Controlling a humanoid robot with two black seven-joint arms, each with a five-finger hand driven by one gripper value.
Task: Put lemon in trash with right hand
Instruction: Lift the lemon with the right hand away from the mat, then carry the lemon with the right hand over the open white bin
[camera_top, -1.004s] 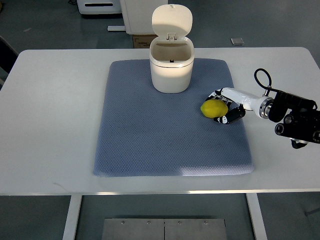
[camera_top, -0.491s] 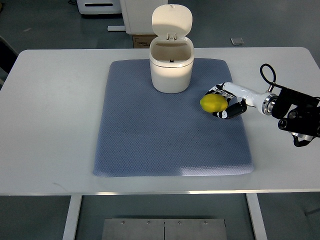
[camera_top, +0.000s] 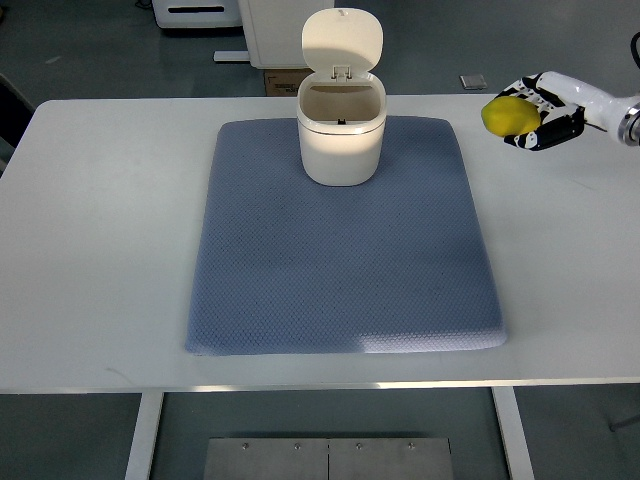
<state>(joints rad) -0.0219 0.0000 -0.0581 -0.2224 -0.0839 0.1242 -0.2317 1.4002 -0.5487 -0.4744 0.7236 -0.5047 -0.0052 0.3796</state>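
Observation:
A yellow lemon (camera_top: 508, 115) is held in my right hand (camera_top: 532, 112), whose fingers are shut around it. The hand hangs raised over the table's far right part, well to the right of the trash can and off the mat. The white trash can (camera_top: 341, 128) stands at the far middle of the blue mat (camera_top: 340, 260) with its lid (camera_top: 342, 42) flipped up and its mouth open. My left arm does not show.
The white table (camera_top: 100, 250) carries the mat, with bare surface on both sides. Beyond the far edge are a cardboard box (camera_top: 284, 79) and white equipment (camera_top: 200, 14) on the floor.
My right hand has lifted the lemon off the mat and swung it up and to the right, away from the trash can. Most of the forearm has left the picture.

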